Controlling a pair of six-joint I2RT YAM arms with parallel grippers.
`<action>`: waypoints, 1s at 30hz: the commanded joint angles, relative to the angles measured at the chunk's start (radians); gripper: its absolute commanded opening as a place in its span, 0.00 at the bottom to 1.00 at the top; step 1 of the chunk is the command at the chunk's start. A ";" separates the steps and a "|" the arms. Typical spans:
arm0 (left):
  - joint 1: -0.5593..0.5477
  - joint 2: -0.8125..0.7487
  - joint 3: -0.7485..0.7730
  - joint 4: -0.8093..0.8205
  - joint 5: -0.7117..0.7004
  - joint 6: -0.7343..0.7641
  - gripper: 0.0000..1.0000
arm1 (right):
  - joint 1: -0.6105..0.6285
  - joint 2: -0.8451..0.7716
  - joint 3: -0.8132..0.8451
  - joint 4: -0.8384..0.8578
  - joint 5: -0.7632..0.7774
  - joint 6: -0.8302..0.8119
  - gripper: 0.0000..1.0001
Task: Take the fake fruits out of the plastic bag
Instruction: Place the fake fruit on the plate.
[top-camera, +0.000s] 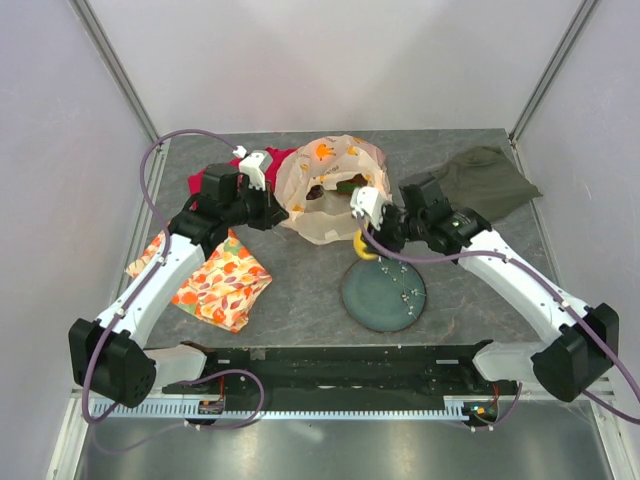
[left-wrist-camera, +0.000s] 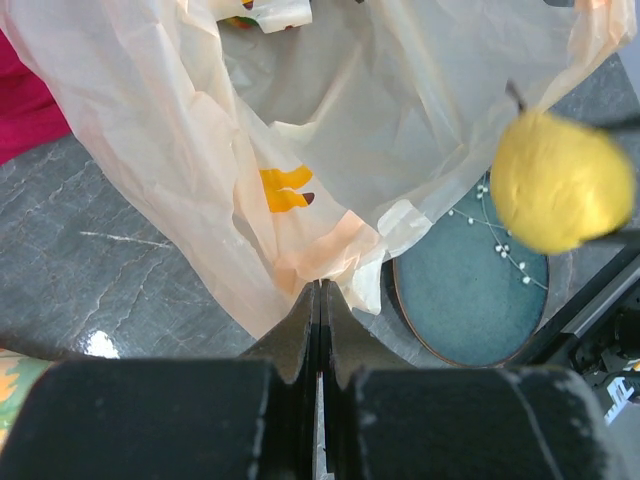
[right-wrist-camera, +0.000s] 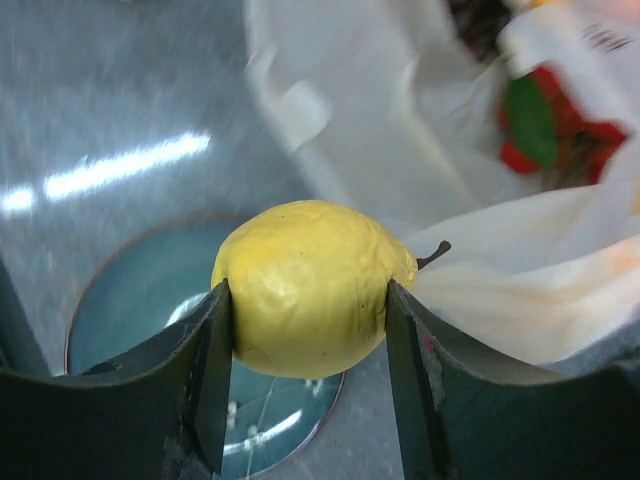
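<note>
Clamped tight, the left gripper (left-wrist-camera: 318, 298) has its two dark fingers pressed together on a crumpled fold at the rim of the plastic bag (left-wrist-camera: 150, 150), so the bag's edge sits right at the fingertips. Below this arm a flowered cloth (top-camera: 225, 282), soft and printed with orange leaves, lies flat on the grey, stone-veined table (top-camera: 300, 300). A red cloth (top-camera: 205, 180) is bunched behind the gripper, partly under the bag. The bag is thin, crinkly and translucent peach, with small yellow-orange printed marks; it stands puffed in the middle of the table with its mouth gaping toward the arms. Deep inside it, the right wrist view shows red berries (right-wrist-camera: 515, 155) with a green leaf, blurred. Just outside the mouth, the right gripper (right-wrist-camera: 308, 310) holds the yellow pear (right-wrist-camera: 305, 270) by its flanks, one dark flat finger against each side, spread as far as the fruit is broad. The pear is rounded, its skin faintly dimpled and glossy, with a short brown stem pointing at the bag. It hangs over the far rim of a round, dark teal plate (top-camera: 383, 300) with a smooth glaze and pale speckles, which lies just in front of the bag. Farthest right, an olive cloth (top-camera: 490, 178) lies rumpled near the table's back corner.
</note>
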 joint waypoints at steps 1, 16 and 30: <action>0.003 0.001 0.044 0.043 0.023 0.009 0.02 | 0.006 -0.075 -0.105 -0.219 -0.069 -0.310 0.24; 0.004 0.017 0.044 0.056 0.040 0.006 0.02 | 0.078 0.152 -0.176 0.000 -0.068 -0.167 0.34; 0.016 0.020 0.040 0.057 0.058 0.007 0.02 | 0.080 0.244 0.089 -0.231 -0.089 -0.173 0.98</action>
